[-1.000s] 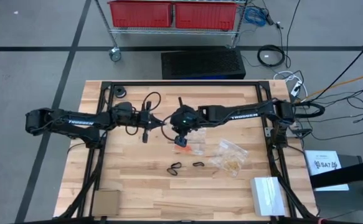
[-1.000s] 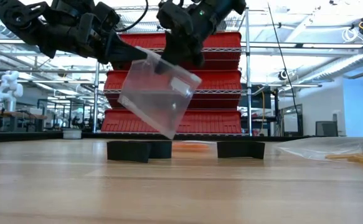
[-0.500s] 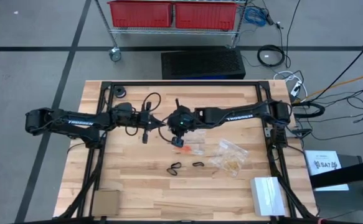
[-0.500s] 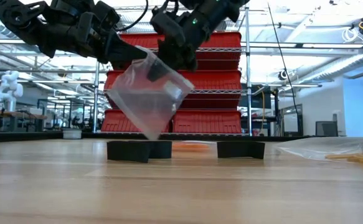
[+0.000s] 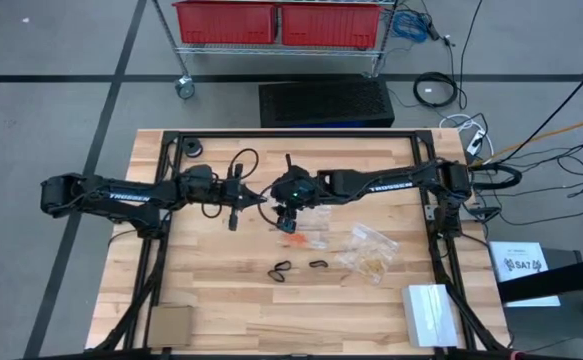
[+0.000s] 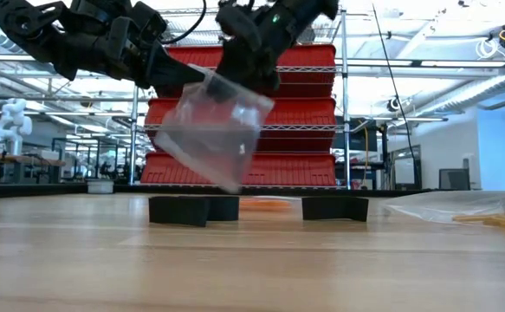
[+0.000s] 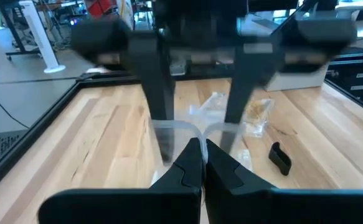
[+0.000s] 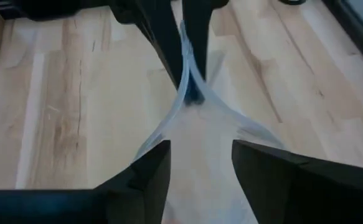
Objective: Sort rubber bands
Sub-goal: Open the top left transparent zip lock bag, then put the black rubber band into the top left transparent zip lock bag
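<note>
I saw a clear plastic bag (image 6: pixel 210 128) hanging in the air above the wooden table (image 5: pixel 211 300). A second clear bag (image 5: pixel 367 252) lay flat on the boards toward the right side. A brown cardboard square (image 5: pixel 169 324) sat at the near left corner, and a white box (image 5: pixel 430 314) at the near right corner. Beyond the far edge stood a wire rack with red bins (image 5: pixel 277 22), a black mat (image 5: pixel 326 103) on the floor before it.
</note>
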### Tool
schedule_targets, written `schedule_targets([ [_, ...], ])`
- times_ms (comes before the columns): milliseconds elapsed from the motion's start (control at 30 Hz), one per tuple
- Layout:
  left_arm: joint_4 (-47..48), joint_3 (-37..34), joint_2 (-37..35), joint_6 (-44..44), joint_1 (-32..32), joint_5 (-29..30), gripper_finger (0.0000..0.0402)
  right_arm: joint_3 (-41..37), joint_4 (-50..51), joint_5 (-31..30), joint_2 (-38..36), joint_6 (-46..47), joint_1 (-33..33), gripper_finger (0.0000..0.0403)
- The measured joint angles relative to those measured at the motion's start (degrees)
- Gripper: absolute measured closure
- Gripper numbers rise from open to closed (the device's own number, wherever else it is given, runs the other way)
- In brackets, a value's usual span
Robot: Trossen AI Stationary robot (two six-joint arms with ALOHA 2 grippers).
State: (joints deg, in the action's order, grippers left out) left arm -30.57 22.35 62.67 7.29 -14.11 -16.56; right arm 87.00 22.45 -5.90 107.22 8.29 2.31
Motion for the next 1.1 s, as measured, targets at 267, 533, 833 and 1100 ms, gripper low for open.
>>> schedule_targets([
  [267,0.4,0.0,0.0,0.0,0.0,0.0,0.0400,0.0,3.8,0.0,-6.5,-3.2,-0.7,0.0236],
  [533,1.3,0.0,0.0,0.0,0.0,0.2,0.0400,0.1,21.3,3.3,-10.5,-1.7,-8.1,0.0236],
  [833,1.2,0.0,0.0,0.1,0.0,0.3,0.0400,-4.0,26.3,3.4,-2.6,7.9,-16.5,0.0236],
  [1100,1.4,0.0,0.0,0.0,0.0,0.3,0.0400,-5.1,25.0,6.1,5.4,7.3,-16.6,0.0236],
])
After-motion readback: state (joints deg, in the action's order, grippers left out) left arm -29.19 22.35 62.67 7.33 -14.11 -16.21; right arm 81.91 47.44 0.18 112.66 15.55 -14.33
